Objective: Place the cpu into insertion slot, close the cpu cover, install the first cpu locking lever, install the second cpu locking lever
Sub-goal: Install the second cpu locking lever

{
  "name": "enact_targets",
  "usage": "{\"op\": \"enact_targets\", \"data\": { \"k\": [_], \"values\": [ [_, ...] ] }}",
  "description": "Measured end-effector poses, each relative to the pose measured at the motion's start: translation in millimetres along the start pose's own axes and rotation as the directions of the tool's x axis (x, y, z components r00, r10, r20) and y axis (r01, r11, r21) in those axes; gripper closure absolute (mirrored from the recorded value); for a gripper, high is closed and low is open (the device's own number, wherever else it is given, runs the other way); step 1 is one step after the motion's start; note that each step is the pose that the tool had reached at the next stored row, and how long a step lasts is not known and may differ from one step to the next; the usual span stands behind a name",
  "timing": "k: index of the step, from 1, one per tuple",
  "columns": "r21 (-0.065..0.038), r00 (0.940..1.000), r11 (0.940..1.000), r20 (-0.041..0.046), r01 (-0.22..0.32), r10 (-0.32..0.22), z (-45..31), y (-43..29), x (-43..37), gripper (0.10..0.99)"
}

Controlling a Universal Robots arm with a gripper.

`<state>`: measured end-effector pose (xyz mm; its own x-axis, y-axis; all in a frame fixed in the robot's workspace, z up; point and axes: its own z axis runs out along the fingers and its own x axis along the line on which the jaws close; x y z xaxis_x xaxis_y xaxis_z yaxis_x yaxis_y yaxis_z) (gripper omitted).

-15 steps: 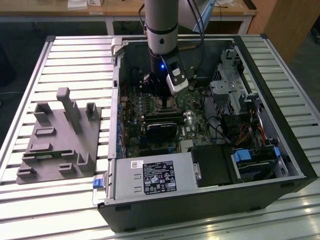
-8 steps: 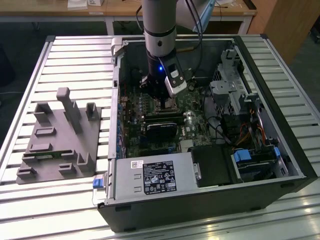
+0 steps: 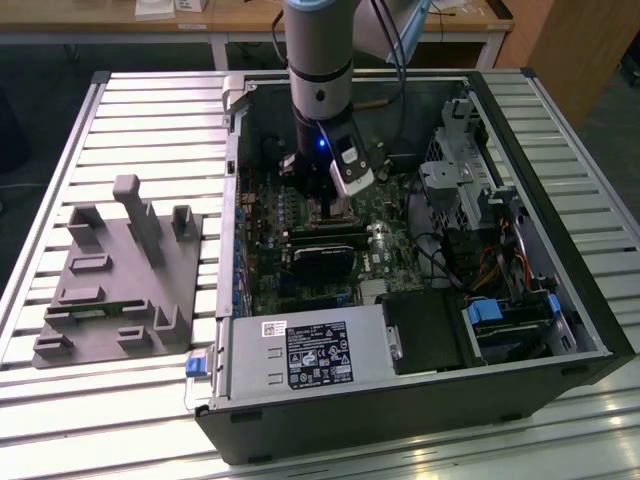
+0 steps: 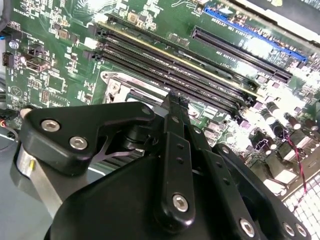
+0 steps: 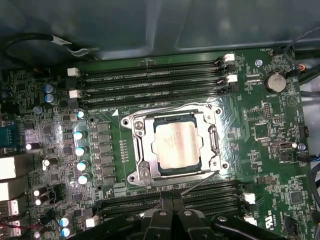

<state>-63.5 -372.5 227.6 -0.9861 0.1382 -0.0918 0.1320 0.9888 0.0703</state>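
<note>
- Pincer (image 5: pixel 172 201) sits low inside the open computer case (image 3: pixel 560 300), just above the green motherboard (image 5: pixel 260 165); from my seat I see its two black fingertips pressed together with nothing between them, so it is closed and empty.
- In the first wrist view the fingertips hover over the long black memory slots (image 5: pixel 150 80) that run just beside the insertion slot (image 5: pixel 175 145), close to the socket's edge but not on it.
- I see the cpu (image 5: pixel 176 144) lying flat in the insertion slot, its dull metal face up.
- Around the chip I see the cpu cover (image 5: pixel 141 150) down, its silver frame ringing it so that the face shows through the window.
- A thin wire lever (image 5: pixel 200 182) slants out from one corner of the frame, over the board.
- In the second wrist view the pincer's black linkage hides most of the socket; a corner of the silver frame shows past it.
- In the exterior view the arm (image 3: pixel 320 70) comes straight down into the case, which lies on a ribbed metal bench (image 3: pixel 150 110).
- A grey fixture (image 3: pixel 120 280) stands on the bench at the exterior view's left, well apart from the case.
</note>
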Motion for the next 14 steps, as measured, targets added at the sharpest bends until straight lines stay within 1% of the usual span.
{"op": "enact_targets", "data": {
  "k": [8,14],
  "values": [
    [-0.042,1.0000,0.9991,-0.0057,-0.004,0.004,3.4,-10.2,-0.5,0.980],
    [-0.060,1.0000,0.9982,-0.0083,-0.006,0.005,6.0,-13.3,2.6,0.980]
  ]
}}
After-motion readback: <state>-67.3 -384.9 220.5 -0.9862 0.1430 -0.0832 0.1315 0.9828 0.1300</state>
